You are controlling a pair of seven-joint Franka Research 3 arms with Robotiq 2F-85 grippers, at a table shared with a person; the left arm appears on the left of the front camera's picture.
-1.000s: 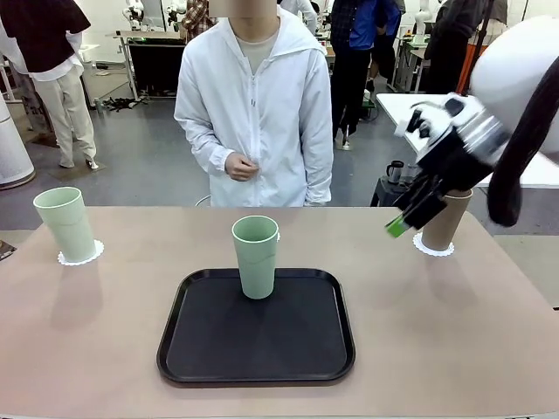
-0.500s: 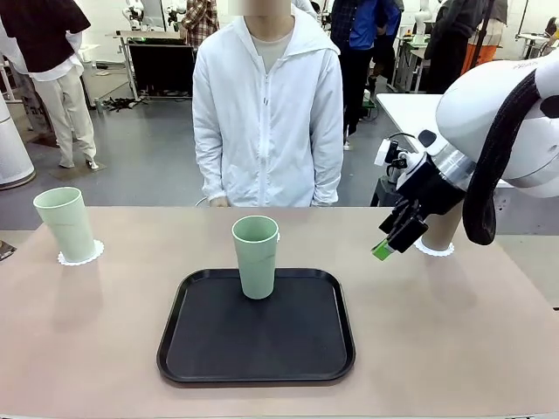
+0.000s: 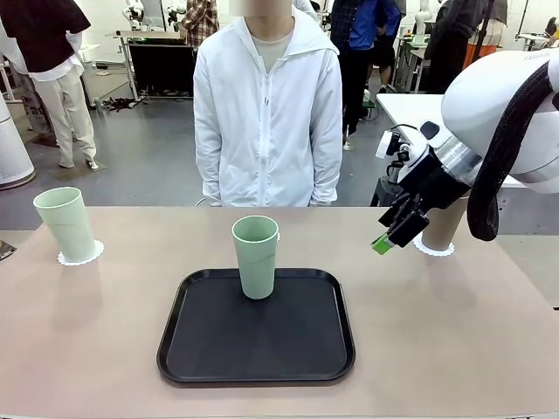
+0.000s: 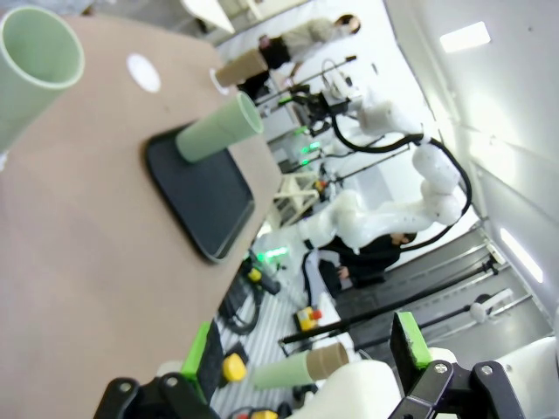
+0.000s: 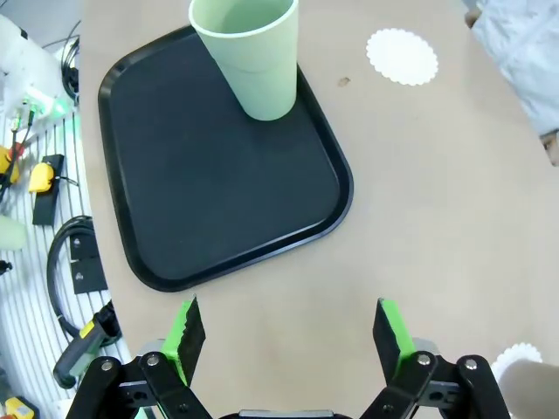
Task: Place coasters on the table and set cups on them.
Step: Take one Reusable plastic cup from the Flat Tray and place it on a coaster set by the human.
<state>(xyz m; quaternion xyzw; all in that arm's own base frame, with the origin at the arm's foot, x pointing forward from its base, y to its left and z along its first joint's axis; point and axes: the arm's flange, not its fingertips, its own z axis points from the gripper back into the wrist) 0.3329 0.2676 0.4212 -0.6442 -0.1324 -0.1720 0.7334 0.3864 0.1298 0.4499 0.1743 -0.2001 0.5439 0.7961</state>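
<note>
Cups [image 3: 65, 223] are set on coasters [image 3: 80, 255] at both table [image 3: 437, 332] ends, so the last green cup [image 3: 255, 256], standing upright on the black tray [image 3: 201, 349], is judged next to be grasped by the right gripper [image 3: 389, 237], held wide apart and empty, and carried to the bare coaster [image 5: 402, 56].

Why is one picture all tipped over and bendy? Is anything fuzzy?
Left wrist view: the camera is rolled, so the table slants; wide lens bends things. Front view: sharp, the left cup casts a soft shadow. Right wrist view: sharp, even light.
</note>
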